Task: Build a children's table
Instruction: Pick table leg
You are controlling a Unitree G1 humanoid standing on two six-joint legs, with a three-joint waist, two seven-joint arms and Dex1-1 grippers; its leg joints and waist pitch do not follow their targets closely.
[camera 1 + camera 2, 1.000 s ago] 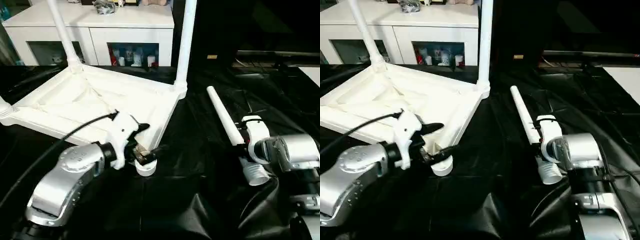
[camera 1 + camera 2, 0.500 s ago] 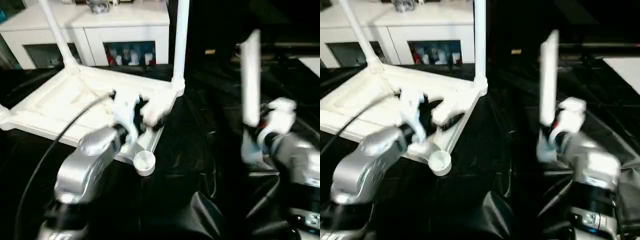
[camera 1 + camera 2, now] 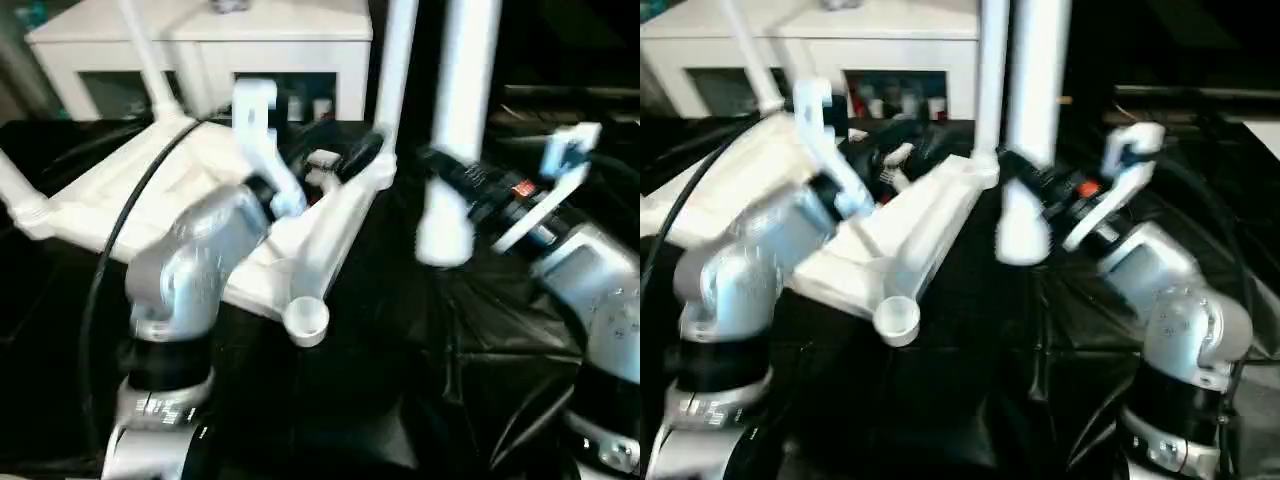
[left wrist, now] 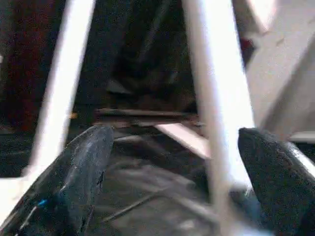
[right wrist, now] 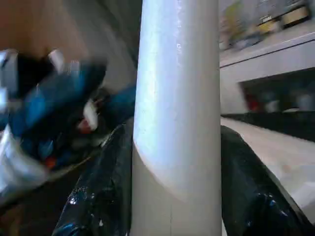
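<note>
Up comes the loose leg [image 3: 455, 130], swung vertical in the right gripper [image 3: 470, 185], at three o'clock of the tabletop [image 3: 320, 230]. Left wrist view: left gripper [image 4: 172, 172] spread wide, grasping nothing. Right wrist view: fingers [image 5: 251, 191] clamp the leg. Risk: missing the empty corner socket [image 3: 306, 320] at six o'clock, slipping sideways.

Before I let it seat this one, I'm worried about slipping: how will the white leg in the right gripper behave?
The leg looks like smooth, glossy plastic, so it may slide between the right gripper's fingers. It seems stiff and probably light. Held low with most length above, it may tend to tip.
</note>
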